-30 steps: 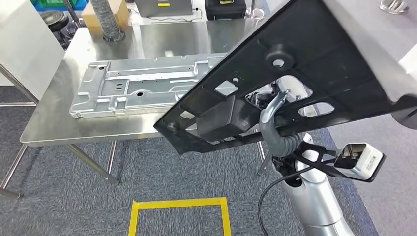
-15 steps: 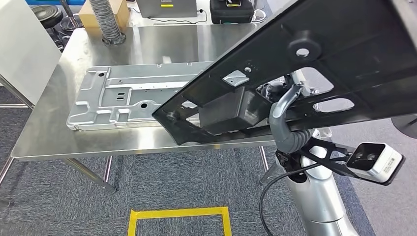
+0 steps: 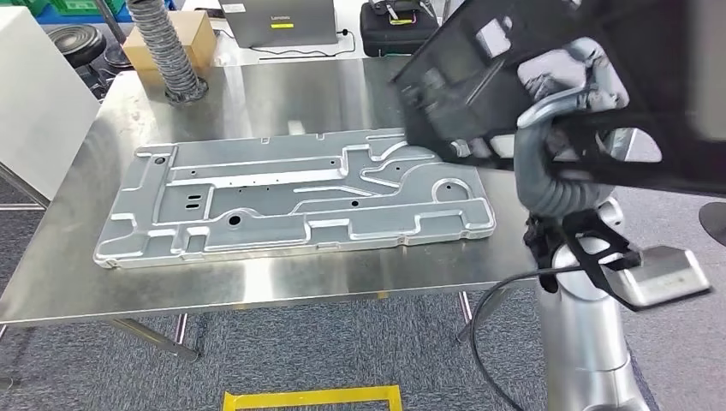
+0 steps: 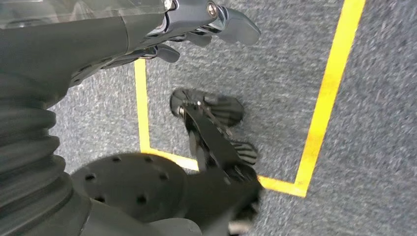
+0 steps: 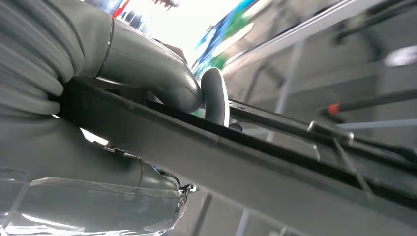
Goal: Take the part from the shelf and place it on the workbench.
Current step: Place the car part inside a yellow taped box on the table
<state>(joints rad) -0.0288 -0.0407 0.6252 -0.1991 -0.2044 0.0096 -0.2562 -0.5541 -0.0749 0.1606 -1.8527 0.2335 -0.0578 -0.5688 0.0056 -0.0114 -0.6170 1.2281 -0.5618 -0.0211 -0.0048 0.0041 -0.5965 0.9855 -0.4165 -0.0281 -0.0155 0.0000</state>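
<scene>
A large black plastic part (image 3: pixel 668 94), with cut-outs and ribs, hangs tilted above the right end of the steel workbench (image 3: pixel 274 94). My right hand (image 3: pixel 561 98) holds it from beneath. In the right wrist view the thumb (image 5: pixel 215 96) hooks over the black part's edge (image 5: pixel 275 167). A silver stamped metal plate (image 3: pixel 291 205) lies flat in the middle of the bench, and the black part's lower corner hangs over its far right end. My left hand (image 4: pixel 196 24) hangs over the carpet with its fingers apart and nothing in it.
At the bench's far edge stand a cardboard box (image 3: pixel 184 34), a ribbed hose (image 3: pixel 163 47), a laptop (image 3: pixel 278 19) and a black case (image 3: pixel 394 26). A white cabinet (image 3: pixel 38 111) stands to the left. Yellow floor tape (image 3: pixel 312 398) marks a square in front.
The view has shifted closer to the bench. The black part has swung up and to the right, uncovering most of the silver plate. My right hand still holds it.
</scene>
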